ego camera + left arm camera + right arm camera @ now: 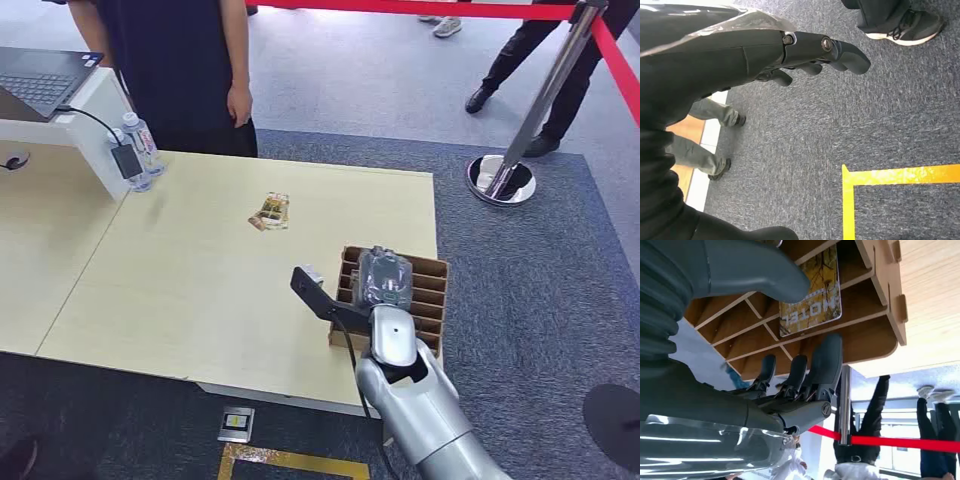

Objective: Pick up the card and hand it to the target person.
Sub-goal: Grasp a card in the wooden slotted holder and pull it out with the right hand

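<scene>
Card (810,294), yellow-brown and printed HOTEL, standing in a slot of the wooden divider box (430,285) at the near right corner of the table (189,270); the right hand (385,277) hovers over that box with thumb and fingers apart on either side of the card, not closed on it. Left hand (791,55) hangs over grey carpet beside yellow floor tape (900,175), fingers loosely extended and holding nothing. Further out: a second card (270,211) flat at mid-table, a water bottle (142,148) at the far left, a person (181,70) in dark clothes behind the table.
</scene>
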Available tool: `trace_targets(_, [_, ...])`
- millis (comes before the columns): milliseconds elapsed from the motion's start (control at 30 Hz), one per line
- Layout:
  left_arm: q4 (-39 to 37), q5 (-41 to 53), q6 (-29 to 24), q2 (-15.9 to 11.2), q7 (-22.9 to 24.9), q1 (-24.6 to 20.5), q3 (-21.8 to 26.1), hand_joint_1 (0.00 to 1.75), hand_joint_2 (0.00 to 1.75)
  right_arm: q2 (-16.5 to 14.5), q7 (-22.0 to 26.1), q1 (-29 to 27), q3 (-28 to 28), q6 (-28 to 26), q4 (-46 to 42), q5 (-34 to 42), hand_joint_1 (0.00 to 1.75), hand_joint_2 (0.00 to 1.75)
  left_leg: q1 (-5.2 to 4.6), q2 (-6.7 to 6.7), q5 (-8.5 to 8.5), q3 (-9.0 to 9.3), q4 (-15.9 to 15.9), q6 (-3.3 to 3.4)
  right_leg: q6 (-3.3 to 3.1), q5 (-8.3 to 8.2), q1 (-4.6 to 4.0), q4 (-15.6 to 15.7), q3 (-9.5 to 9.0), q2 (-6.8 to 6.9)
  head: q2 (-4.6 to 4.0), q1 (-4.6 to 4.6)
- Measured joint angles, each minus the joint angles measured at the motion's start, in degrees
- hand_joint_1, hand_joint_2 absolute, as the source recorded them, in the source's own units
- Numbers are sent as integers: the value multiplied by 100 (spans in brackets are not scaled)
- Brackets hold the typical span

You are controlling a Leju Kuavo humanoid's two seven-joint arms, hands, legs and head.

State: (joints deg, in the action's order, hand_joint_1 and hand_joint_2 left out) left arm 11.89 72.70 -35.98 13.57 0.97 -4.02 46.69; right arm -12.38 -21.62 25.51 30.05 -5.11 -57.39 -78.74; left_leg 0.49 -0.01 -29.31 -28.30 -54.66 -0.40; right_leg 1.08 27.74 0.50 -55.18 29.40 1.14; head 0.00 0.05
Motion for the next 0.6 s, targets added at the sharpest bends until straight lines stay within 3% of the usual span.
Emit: trace_targets(600, [0, 2, -2, 0, -16, 0, 0, 0, 175, -1, -97, -62, 0, -11, 20, -144, 86, 175, 0, 0, 0, 1, 0, 0, 0, 0, 0, 0, 0, 0, 0, -1])
